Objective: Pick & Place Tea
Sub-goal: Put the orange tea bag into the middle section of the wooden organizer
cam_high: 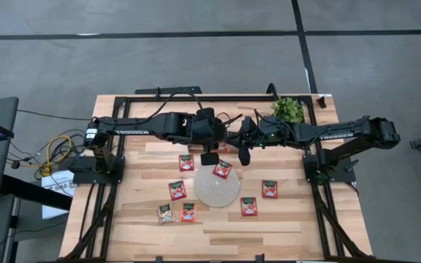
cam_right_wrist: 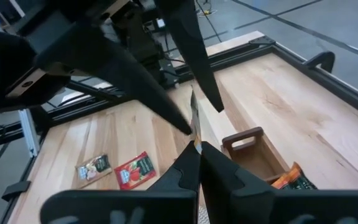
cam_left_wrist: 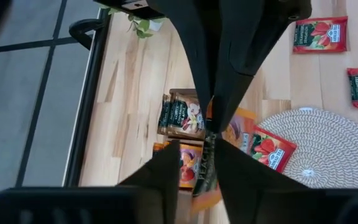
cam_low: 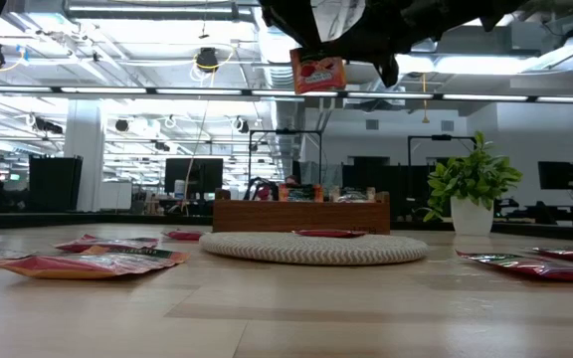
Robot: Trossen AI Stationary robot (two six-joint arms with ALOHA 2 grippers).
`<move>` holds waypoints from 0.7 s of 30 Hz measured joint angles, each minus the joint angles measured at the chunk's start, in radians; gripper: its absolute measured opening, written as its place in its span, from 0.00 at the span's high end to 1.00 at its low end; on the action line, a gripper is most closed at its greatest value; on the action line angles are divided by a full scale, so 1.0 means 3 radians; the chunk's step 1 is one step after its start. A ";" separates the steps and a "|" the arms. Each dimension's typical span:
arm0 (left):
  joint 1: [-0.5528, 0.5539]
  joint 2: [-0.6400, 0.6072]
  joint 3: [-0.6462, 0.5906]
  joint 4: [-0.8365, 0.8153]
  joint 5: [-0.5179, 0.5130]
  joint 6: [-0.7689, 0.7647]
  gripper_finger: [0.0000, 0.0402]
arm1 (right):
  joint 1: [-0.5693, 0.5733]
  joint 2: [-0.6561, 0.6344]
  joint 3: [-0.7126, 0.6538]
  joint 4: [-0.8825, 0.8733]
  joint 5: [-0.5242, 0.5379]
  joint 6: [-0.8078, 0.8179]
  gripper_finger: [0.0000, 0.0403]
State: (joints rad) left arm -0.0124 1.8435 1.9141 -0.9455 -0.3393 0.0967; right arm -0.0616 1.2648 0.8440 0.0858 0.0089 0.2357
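One orange tea sachet (cam_low: 317, 72) hangs high above the table, over the brown wooden tray (cam_right_wrist: 253, 152), with both grippers at it. My right gripper (cam_right_wrist: 197, 148) is shut on it. My left gripper (cam_left_wrist: 201, 163) is open, one finger on each flat side of the sachet (cam_left_wrist: 205, 171), which shows edge-on there. The tray (cam_left_wrist: 182, 115) holds several sachets. Another sachet (cam_high: 222, 169) lies flat on the round woven mat (cam_high: 218, 188). More sachets (cam_high: 177, 190) lie flat on the table around the mat. My right gripper pinches the sachet between its two fingers at one edge (cam_right_wrist: 195, 127). The fingers come nearly level from the table's right side. The sachet stands on edge with its flat faces upright, lifted clear above the tray, and its lower part (cam_low: 318, 85) hangs below the grippers.
A potted plant (cam_high: 287, 109) stands at the far right of the table, beside the tray (cam_low: 301, 214). Loose sachets lie left (cam_high: 186, 162) and right (cam_high: 270, 189) of the mat, some near the front (cam_high: 188, 212). Black frame rails (cam_high: 108, 183) run along the table's sides.
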 joint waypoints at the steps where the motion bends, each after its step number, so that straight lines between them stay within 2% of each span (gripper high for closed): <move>1: 0.0000 0.0000 0.0000 -0.0005 -0.0011 0.0006 0.74 | 0.0000 0.0000 0.0000 -0.0005 0.0036 0.0000 1.00; 6: -0.0021 0.0000 0.0000 -0.0130 -0.0191 0.0046 0.64 | -0.0039 0.0000 0.0000 -0.0054 0.0194 0.0000 1.00; 9: -0.0031 -0.0019 0.0000 -0.0457 -0.0438 0.0048 0.62 | -0.0109 0.0000 -0.0001 -0.0111 0.0246 0.0002 1.00; 12: -0.0031 -0.0068 0.0000 -0.0831 -0.0605 -0.0228 0.62 | -0.0200 0.0000 -0.0001 -0.0111 0.0247 0.0002 1.00; 17: 0.0038 -0.0193 0.0000 -0.1364 -0.0568 -0.0667 0.62 | -0.0365 0.0219 -0.0005 -0.0060 0.0214 0.0138 1.00; 21: 0.0083 -0.0437 -0.0194 -0.1342 -0.0468 -0.0875 0.62 | -0.0428 0.0554 -0.0003 0.0207 0.0139 0.0176 1.00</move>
State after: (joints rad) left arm 0.0125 1.7125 1.8558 -1.3480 -0.4798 -0.1659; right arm -0.1901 1.4310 0.8433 0.1480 0.0506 0.2886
